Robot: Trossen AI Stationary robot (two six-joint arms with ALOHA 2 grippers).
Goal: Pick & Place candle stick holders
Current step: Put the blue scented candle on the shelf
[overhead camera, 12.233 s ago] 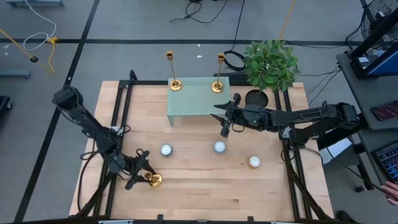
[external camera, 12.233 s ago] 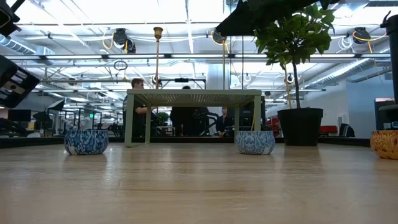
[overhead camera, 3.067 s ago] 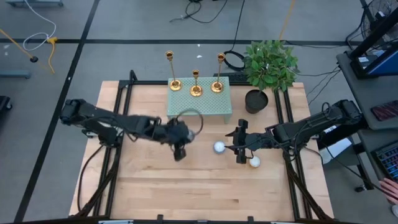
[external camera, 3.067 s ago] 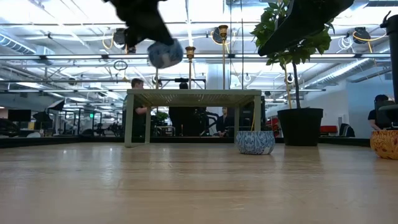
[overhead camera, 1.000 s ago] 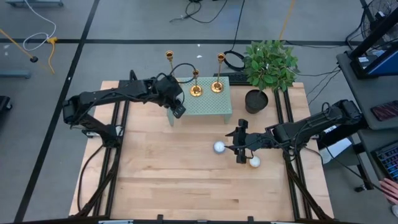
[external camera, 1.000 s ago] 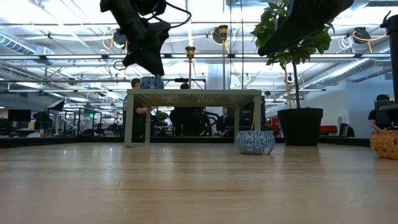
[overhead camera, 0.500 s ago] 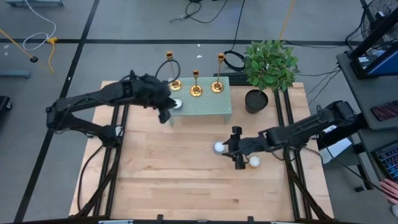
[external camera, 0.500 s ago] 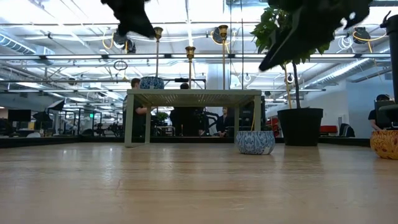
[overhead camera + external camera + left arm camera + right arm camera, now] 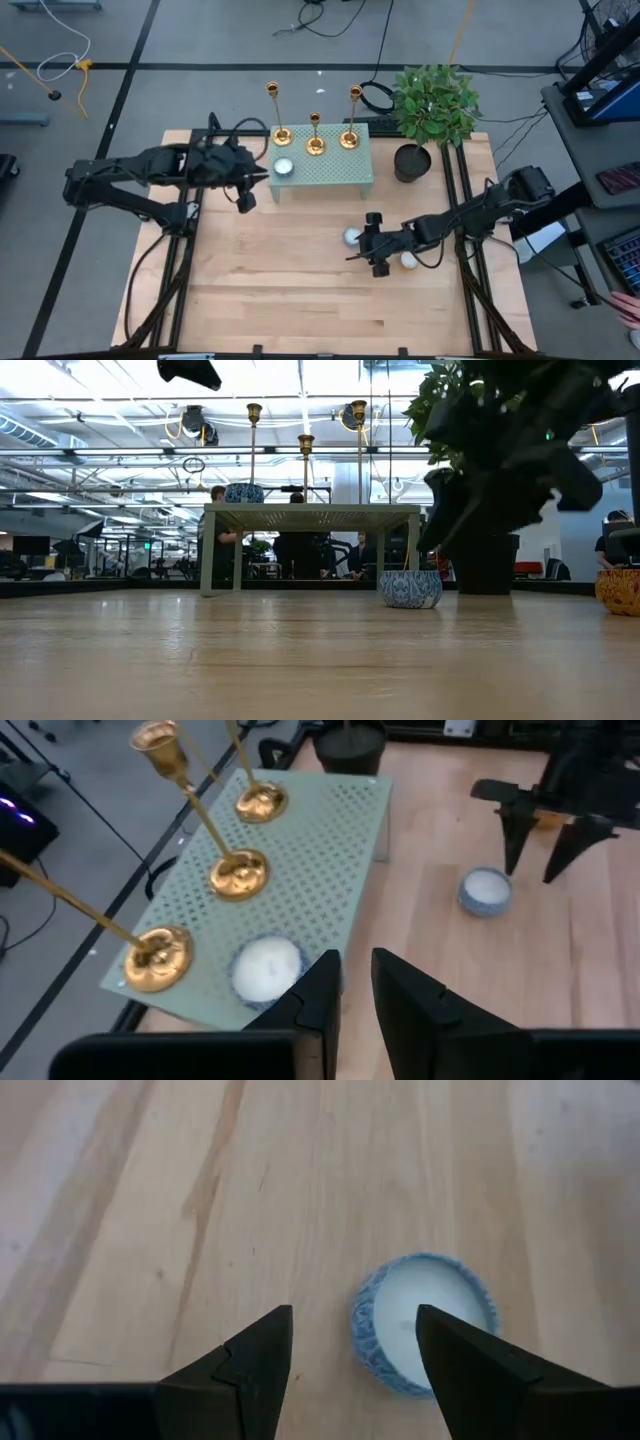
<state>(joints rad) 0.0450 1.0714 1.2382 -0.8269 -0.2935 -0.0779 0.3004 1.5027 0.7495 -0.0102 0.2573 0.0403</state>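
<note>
**Three holders up on the stand, right pincer over a candle**

A pale wooden worktop (image 9: 300,290) on a grey floor, cables trailing at the far side, a potted plant (image 9: 432,105) at the far right corner. The low view looks into a bright workshop hall where people stand behind the worktop.

On the far side sits a green perforated stand (image 9: 335,165), and all three candle stick holders (image 9: 314,135) are upright in a row along its far edge. A tea-light candle (image 9: 283,167) sits on the stand near the left holder.

The left pincer (image 9: 245,195) hangs just left of the stand, fingers nearly together, holding nothing.

The right pincer (image 9: 375,262) is low over the worktop, about half open, empty, with a blue-patterned candle (image 9: 425,1323) just beyond its fingers, closer to one of them. Another candle (image 9: 409,260) lies just right of it.
</note>
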